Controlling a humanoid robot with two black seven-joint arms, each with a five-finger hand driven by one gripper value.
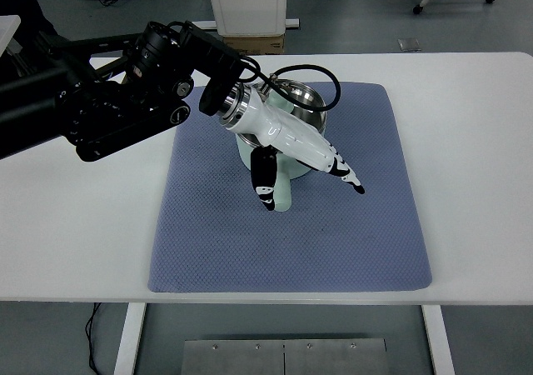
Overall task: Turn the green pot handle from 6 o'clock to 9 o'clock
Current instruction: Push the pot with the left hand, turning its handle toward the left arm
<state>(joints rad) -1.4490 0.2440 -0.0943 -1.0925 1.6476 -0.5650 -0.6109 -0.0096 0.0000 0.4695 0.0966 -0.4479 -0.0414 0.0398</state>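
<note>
One green pot point(293, 133) sits at frame centre on one blue mat point(208, 233). One left hand point(291, 154) reaches from upper left over the pot, thumb and fingers open above its handle point(281, 193).

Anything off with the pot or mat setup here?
Nothing stands out. The green pot sits upright on the blue mat, which lies flat on the white table. Its handle points toward the near edge. The left hand reaches over the pot. No spills or damage visible.
</note>
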